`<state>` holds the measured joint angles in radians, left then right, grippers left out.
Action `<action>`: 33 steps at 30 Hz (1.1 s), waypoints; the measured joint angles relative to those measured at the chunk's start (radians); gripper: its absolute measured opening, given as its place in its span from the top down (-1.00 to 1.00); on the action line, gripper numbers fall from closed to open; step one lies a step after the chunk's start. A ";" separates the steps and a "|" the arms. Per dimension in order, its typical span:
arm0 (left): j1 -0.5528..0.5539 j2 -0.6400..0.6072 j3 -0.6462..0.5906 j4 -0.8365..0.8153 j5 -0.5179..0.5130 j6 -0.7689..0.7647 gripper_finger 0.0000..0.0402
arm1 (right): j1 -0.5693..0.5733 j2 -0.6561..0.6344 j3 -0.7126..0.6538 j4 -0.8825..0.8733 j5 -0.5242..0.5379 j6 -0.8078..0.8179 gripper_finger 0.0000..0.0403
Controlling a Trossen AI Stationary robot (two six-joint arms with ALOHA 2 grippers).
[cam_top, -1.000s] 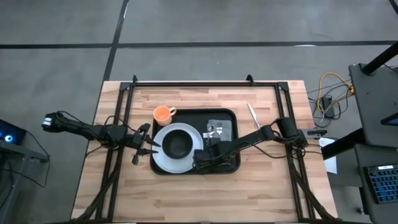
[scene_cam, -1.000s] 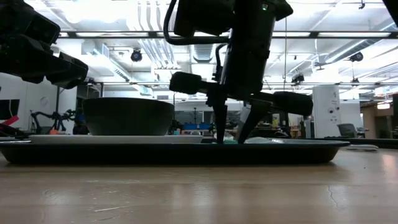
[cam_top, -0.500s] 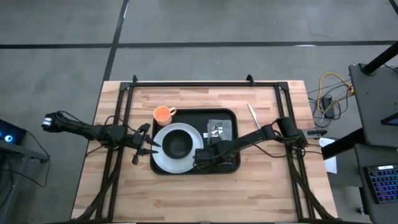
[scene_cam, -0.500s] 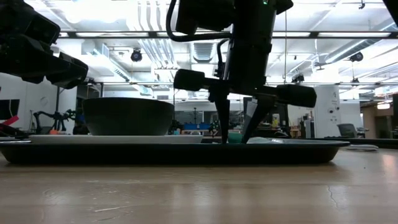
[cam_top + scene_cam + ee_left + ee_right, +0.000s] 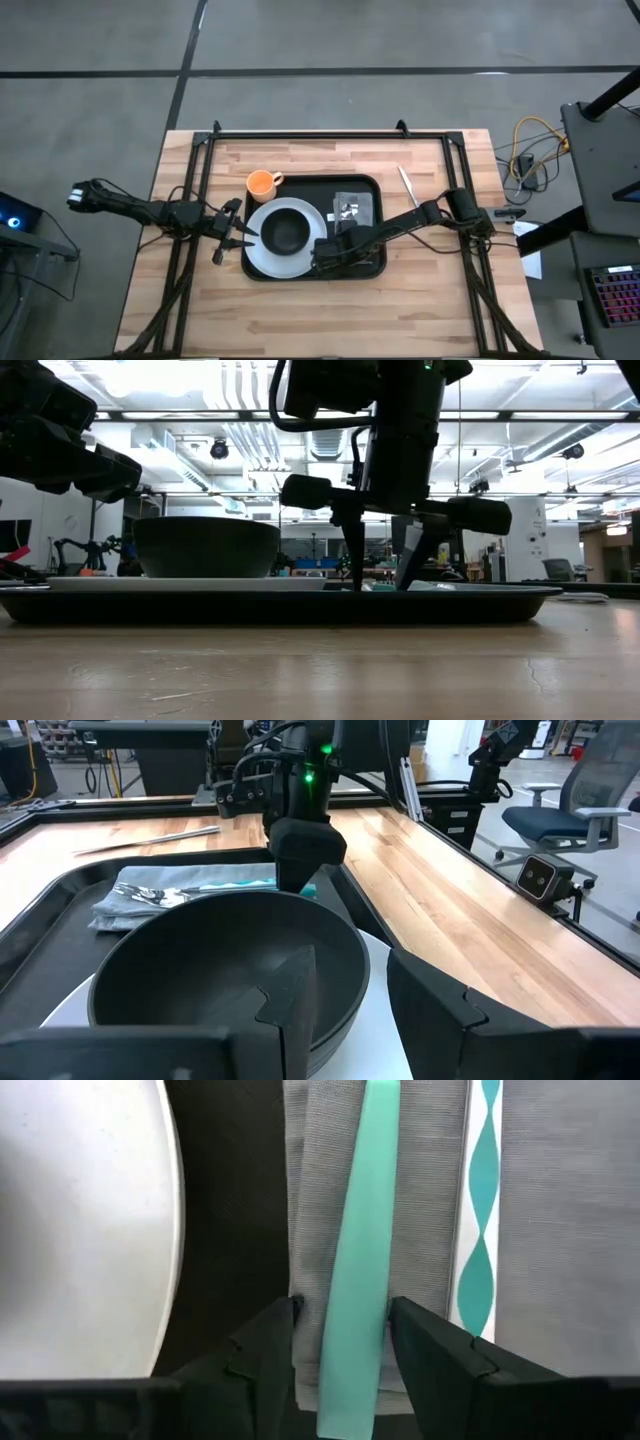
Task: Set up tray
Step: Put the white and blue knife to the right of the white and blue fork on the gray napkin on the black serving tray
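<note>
teal handle between right hand's parted fingers — pointing down over tray, left hand open

The right arm reaches in low from the right side of the table, its wrist bent down. The right gripper points straight down, jaws a little apart. The left arm lies stretched from the left side, and the left gripper has its jaws parted.
</note>
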<state>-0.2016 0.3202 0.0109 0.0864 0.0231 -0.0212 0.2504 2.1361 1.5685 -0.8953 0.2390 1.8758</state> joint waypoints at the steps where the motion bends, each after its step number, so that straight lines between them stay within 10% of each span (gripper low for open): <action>1: 0.000 0.000 0.000 0.000 0.000 0.000 0.46 | 0.000 0.000 0.001 -0.006 0.000 -0.002 0.22; 33: 0.000 0.001 0.000 0.000 0.000 0.000 0.46 | -0.143 -0.126 0.029 -0.120 0.002 -0.649 0.39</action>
<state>-0.2016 0.3209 0.0109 0.0860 0.0228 -0.0209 0.1072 2.0098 1.5970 -1.0153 0.2406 1.2271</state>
